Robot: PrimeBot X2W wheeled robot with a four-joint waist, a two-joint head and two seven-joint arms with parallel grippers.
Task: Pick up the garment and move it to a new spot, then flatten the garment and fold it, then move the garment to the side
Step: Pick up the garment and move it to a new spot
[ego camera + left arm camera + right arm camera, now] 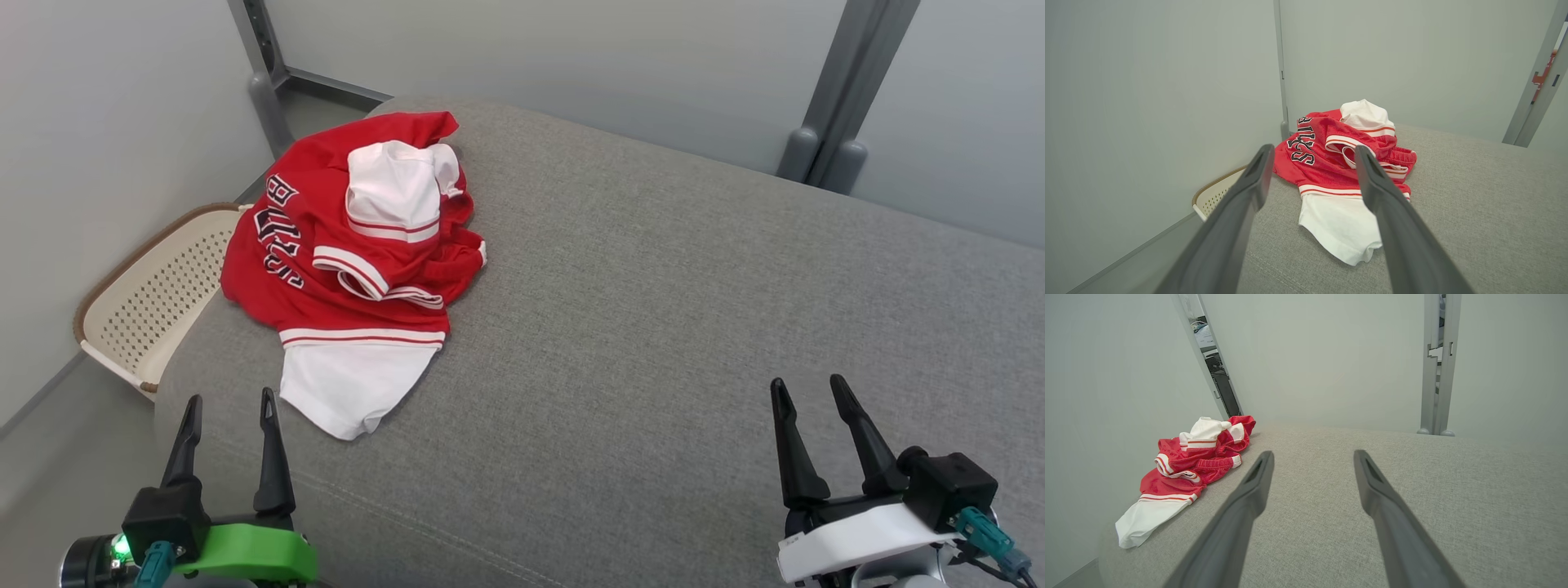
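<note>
At the far left a cream basket (147, 306) with a brown rim sits low beside the grey cushion (669, 327), against the wall (98, 122). My left gripper (230, 398) hangs over the cushion's near left corner, jaws spread wide and holding nothing. Just beyond it lies the garment (326, 261), red and white, crumpled in a heap on the cushion's left end. One white part trails toward me and its red side reaches the edge above the basket. My right gripper (808, 382) hovers well apart from it over bare fabric, jaws likewise released and empty.

The heap is layered, so I judge a pinch may catch only the top white fold, leaving the rest to drag or unroll as I lift. A tug leftward could tip it off the edge into the basket.

The cushion is a broad woven pad with a seam near its front. It has plenty of bare room to the right for spreading. Pale panel walls close in at the left and back, joined by grey metal posts (853, 82).
</note>
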